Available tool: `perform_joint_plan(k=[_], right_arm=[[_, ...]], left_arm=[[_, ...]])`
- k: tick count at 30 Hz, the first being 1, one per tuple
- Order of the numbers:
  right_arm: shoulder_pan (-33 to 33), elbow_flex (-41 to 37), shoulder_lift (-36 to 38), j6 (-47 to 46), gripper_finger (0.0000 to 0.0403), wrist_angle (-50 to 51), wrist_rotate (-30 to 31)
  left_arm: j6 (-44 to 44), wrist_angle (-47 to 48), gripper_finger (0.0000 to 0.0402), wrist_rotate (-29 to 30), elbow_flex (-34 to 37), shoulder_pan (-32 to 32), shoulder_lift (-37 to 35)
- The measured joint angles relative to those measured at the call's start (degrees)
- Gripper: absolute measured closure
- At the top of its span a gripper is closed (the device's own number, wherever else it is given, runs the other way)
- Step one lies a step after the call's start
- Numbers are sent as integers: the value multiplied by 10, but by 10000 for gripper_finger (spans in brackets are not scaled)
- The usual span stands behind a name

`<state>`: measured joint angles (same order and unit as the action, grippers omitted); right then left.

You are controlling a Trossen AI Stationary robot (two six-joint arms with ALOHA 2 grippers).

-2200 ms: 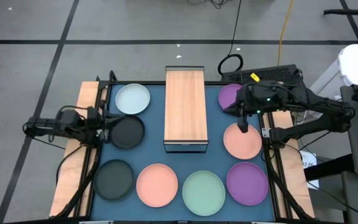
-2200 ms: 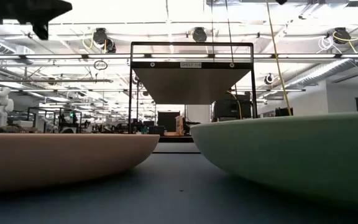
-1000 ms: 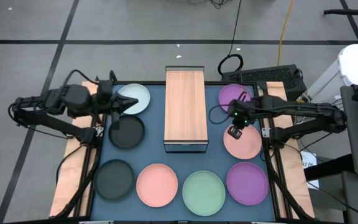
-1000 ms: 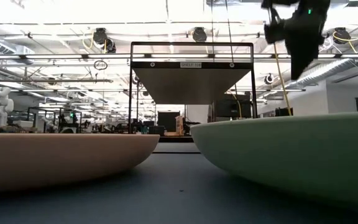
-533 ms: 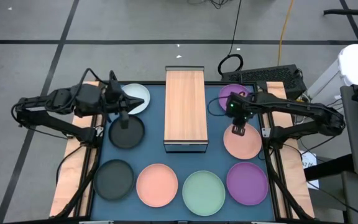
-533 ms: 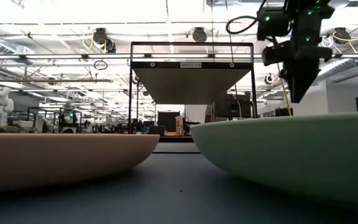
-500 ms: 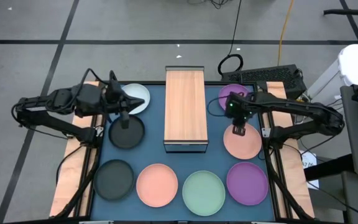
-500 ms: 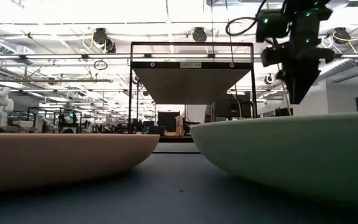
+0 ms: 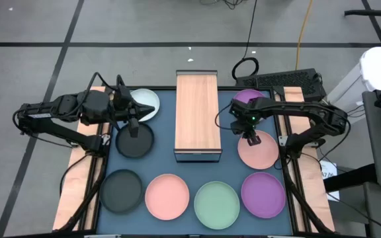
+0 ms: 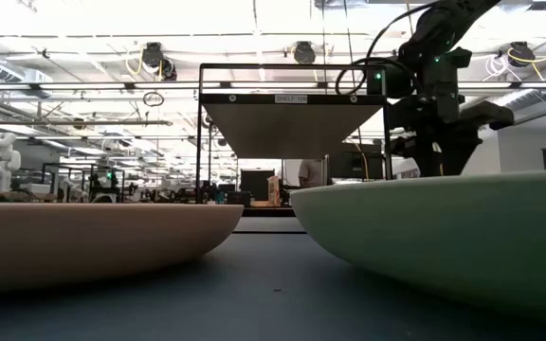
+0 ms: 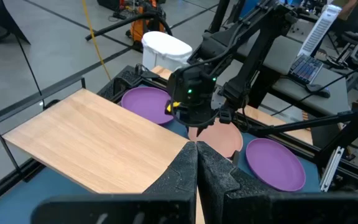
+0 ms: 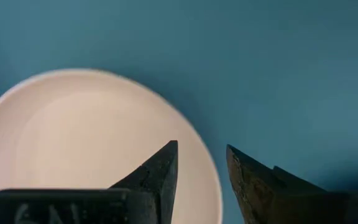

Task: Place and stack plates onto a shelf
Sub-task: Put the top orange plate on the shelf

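Wood on the shelf (image 9: 197, 114) is bare; all eight plates lie on the tabletop mat (image 9: 230, 168), so stacking has not begun; right pincer (image 12: 202, 177), narrowly parted, straddles the rim of the pink plate (image 9: 258, 151) just beneath it; left pincer (image 11: 196, 163), closed and empty, hovers high above the white plate's edge.

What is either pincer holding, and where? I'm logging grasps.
Nothing. The right pincer is open astride the pink plate's rim; the left pincer is shut and empty.
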<state>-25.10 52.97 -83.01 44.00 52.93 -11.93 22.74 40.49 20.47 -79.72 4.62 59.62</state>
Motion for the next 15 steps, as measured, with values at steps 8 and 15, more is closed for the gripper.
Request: perform_joint_plan(k=[8, 15], right_arm=[[1, -33, -5, 68, 285, -32, 13], [1, -83, -5, 77, 289, -83, 44]], left_arm=[[-6, 0, 398, 0, 0, 0, 0], [-19, 0, 398, 0, 0, -2, 0]])
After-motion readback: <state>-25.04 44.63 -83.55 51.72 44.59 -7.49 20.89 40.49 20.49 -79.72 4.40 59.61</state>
